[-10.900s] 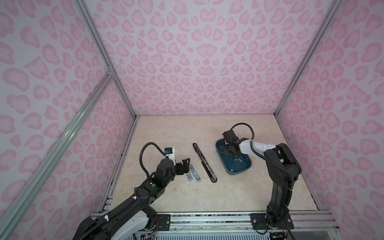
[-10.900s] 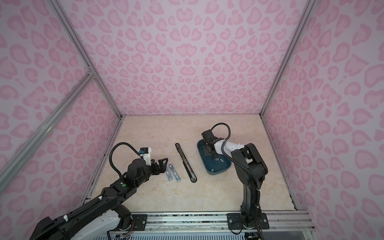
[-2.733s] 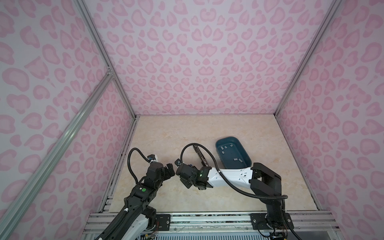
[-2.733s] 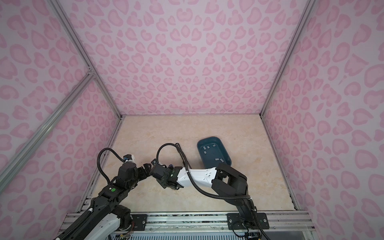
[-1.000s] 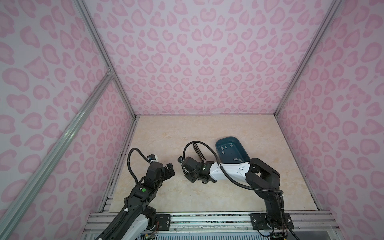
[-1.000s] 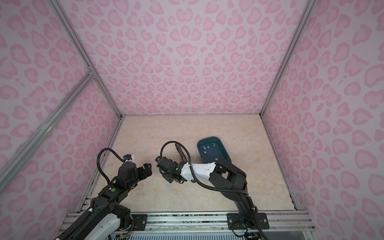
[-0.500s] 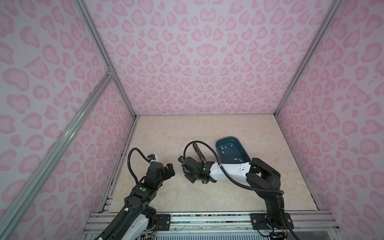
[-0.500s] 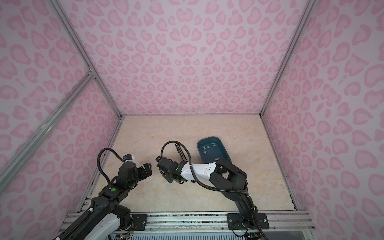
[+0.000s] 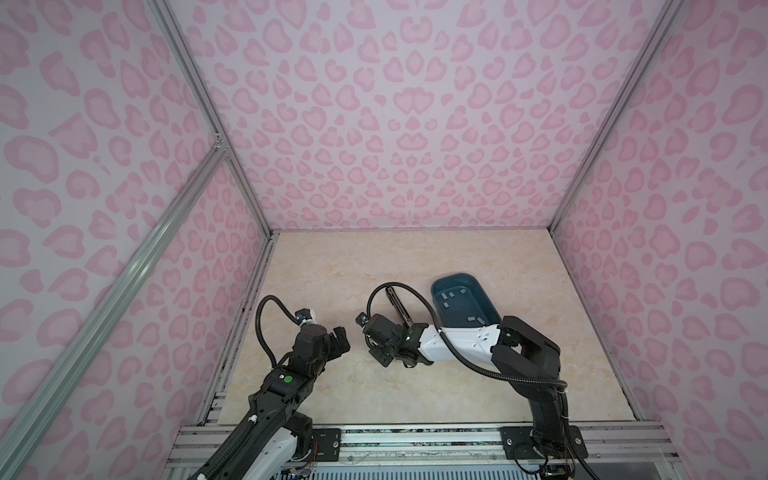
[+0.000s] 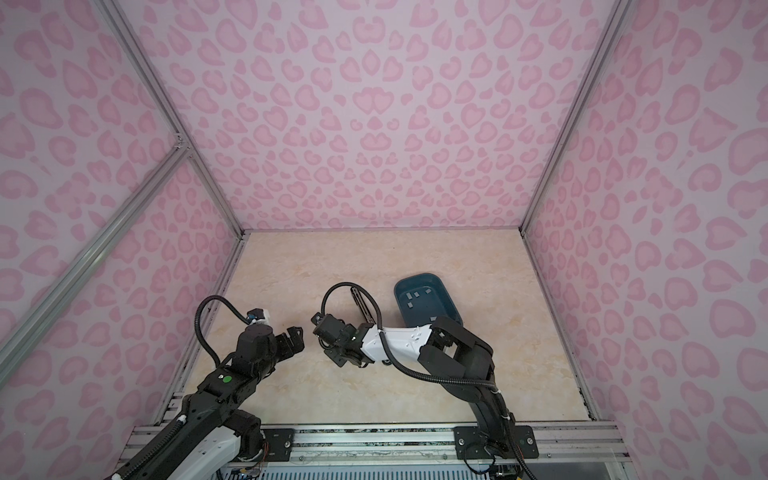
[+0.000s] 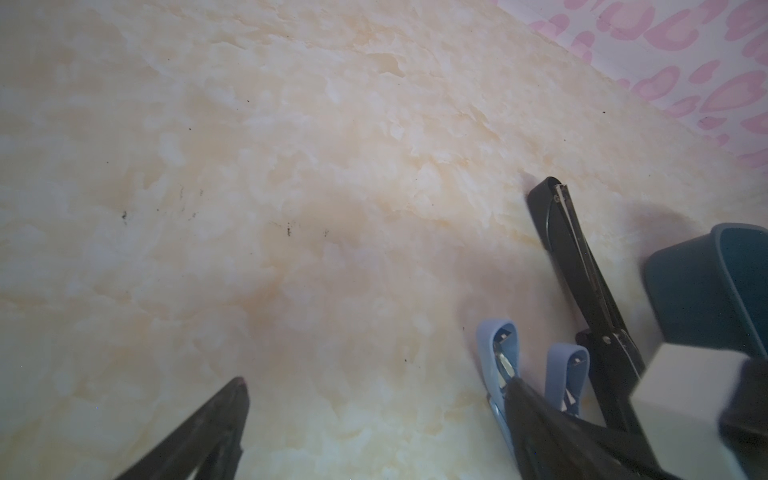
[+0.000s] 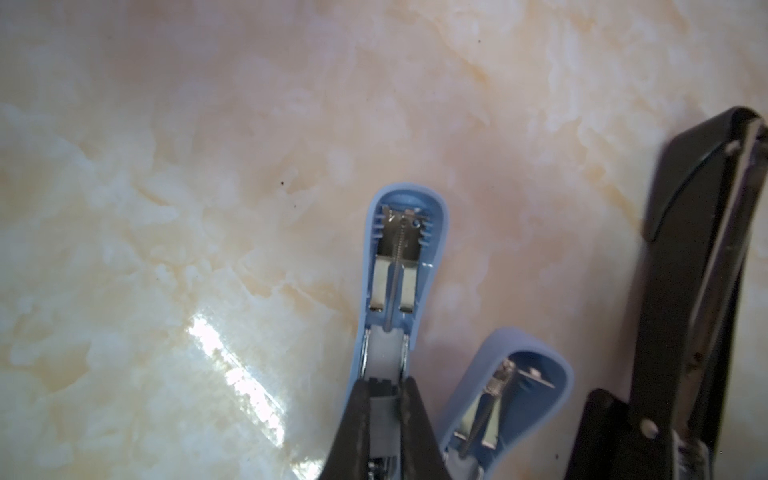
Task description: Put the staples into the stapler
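Pinching a pale grey staple strip (image 12: 384,415), the right gripper (image 12: 384,380) is held closed over the magazine of the open light-blue stapler (image 12: 409,216). The left gripper (image 11: 376,380) is seen spread wide above the marbled tabletop (image 11: 291,166). More staples (image 9: 453,295) are seen in the teal tray (image 9: 488,303).

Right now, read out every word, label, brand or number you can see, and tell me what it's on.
No readable text in any view.
black stapler: small pale mark near its tip, too blurred to read.
light-blue staplers: no print visible.
teal tray: no label visible.
green dot on the left arm: plain, no letters.
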